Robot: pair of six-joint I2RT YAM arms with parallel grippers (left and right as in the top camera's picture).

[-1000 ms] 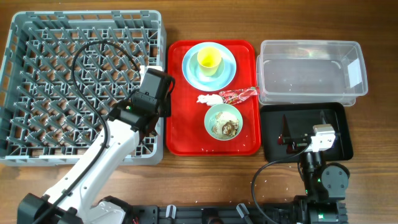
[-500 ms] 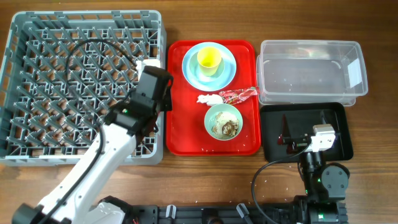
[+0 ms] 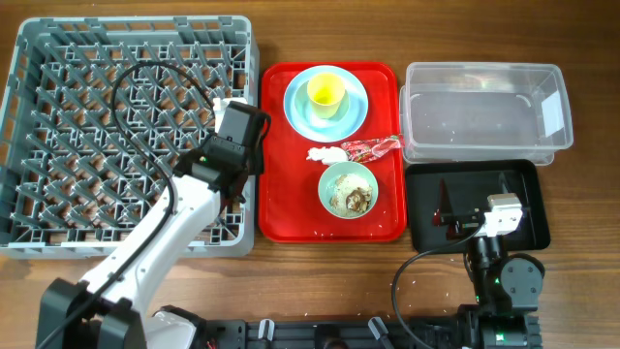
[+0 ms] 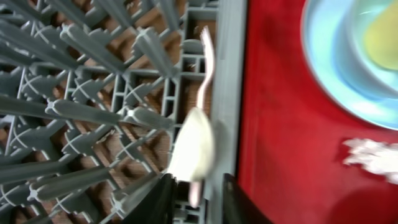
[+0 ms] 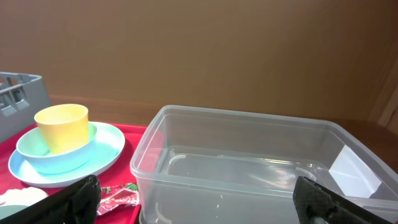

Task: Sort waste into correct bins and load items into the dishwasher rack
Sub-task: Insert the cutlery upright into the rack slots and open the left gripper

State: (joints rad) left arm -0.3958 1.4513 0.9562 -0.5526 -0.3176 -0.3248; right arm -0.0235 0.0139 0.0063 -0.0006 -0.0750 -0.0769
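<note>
We are cataloguing, largest first.

Dishwasher rack [image 3: 136, 24]: grey, pegged, lying at the left of the table, just beside the red tray [image 3: 281, 204].

Left gripper [image 4: 199, 183]: hanging over the rack's right wall. Its jaws are standing only slightly apart, near the white spoon [image 4: 194, 146], whose blurred bowl end is lying just beyond the fingertips. The handle is running away from them along the inner side of the wall, among the pegs. We cannot tell whether either finger is touching it.

Clear tub [image 3: 482, 70]: sitting at the far right, with nothing large showing inside.

Black tray [image 3: 523, 184]: lying just in front of the tub.

Right gripper [image 5: 196, 183]: hovering over the black tray and facing the tub. Its fingers are spread wide and gripping nothing.

Light blue plate [image 3: 294, 107]: resting at the far end of the red tray, carrying the pale blue bowl [image 5: 43, 158].

Mint-green bowl [image 3: 325, 184]: sitting on the near half of the red tray, holding brownish food scraps [image 3: 354, 200].

Yellow cup [image 3: 326, 92]: standing upright inside the pale blue bowl.

Red wrapper [image 3: 373, 147]: lying between the plate and the mint-green bowl, near the tray's right edge.

White tissue [image 3: 325, 154]: lying crumpled just left of the wrapper.
</note>
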